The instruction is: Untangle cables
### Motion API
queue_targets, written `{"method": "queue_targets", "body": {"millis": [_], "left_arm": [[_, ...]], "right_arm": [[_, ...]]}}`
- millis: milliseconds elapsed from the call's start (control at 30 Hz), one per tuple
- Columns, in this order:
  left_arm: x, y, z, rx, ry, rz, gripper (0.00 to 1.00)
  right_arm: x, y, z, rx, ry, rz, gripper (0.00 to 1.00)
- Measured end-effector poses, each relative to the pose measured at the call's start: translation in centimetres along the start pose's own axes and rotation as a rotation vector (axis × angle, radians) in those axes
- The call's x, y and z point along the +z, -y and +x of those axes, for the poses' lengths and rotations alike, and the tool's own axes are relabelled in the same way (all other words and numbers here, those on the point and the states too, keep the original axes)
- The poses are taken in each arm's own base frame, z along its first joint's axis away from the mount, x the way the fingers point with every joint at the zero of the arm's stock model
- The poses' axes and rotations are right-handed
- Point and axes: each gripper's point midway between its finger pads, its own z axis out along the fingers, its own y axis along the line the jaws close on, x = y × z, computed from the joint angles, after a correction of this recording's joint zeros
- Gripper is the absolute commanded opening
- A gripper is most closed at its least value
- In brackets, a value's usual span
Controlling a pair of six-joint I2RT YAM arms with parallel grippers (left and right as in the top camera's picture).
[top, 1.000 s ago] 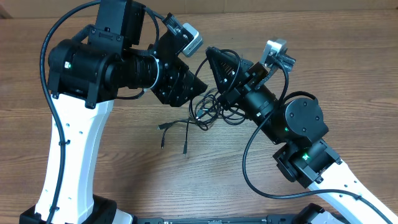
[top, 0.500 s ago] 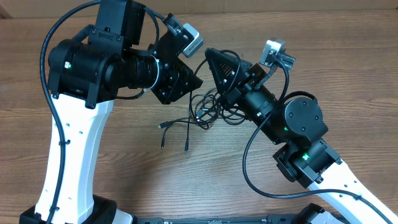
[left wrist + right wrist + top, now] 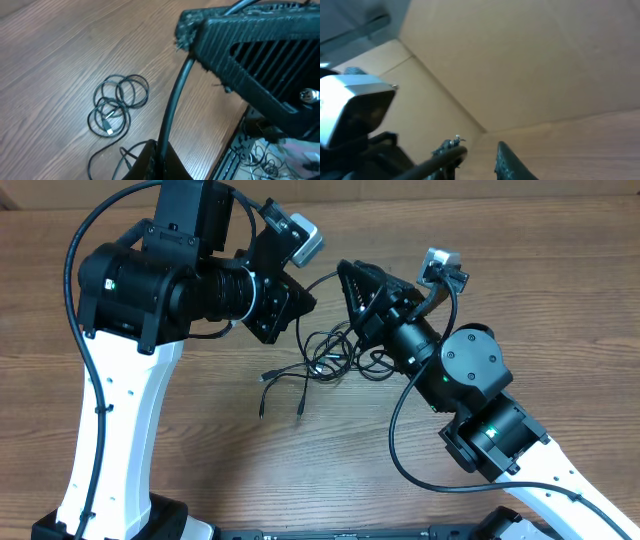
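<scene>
1. The left gripper (image 3: 156, 161) is clamped fully closed on one cable (image 3: 172, 105), which rises taut from its fingertips.
2. Just above and ahead, that cable meets the frayed tip of the right gripper (image 3: 481, 148). Its ribbed black finger fills the upper right of the left wrist view and blocks whatever lies behind it.
3. The right gripper's fingers stand slightly apart with nothing seen between them. Whether the cable is caught on one finger cannot be told.
4. Below and beyond the left gripper, the other cables (image 3: 328, 360) lie in loose overlapping loops on the wooden table (image 3: 560, 300). From overhead, the right arm hides their right edge.
5. Three plug ends (image 3: 265, 377) trail out of the tangle.
6. Beyond the right gripper are a silver camera (image 3: 355, 107) and a tan panel (image 3: 530, 60).
</scene>
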Motion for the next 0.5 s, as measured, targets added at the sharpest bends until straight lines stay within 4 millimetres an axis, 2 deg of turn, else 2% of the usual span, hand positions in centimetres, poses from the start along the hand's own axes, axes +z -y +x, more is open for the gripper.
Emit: {"method": "queue_targets", "body": {"millis": [33,67,200,367,500], "left_arm": [[0.0,-0.5,0.0,-0.030,-0.001,-0.026,0.04],[0.0,-1.1,-0.1,-0.061,0.000,-0.061,0.04],[-0.2,-2.5,0.1,-0.152,-0.005,-0.144,0.04],[-0.6,-4.6,0.5,-0.300,0.001,-0.269,0.04],[-1.3,-6.5,1.1,-0.437,0.011,-0.398,0.04]], "right_arm": [[0.0,0.8,0.2,-0.027,-0.006,0.041,0.70],[-0.1,1.7,0.4,-0.054,-0.012,0.082,0.78],[-0.7,5.1,2.1,-0.142,-0.079,0.234,0.99],[-1.9,8.0,4.1,-0.198,-0.175,0.356,1.00],[-2.5,9.0,5.1,-0.215,-0.227,0.395,1.00]]}}
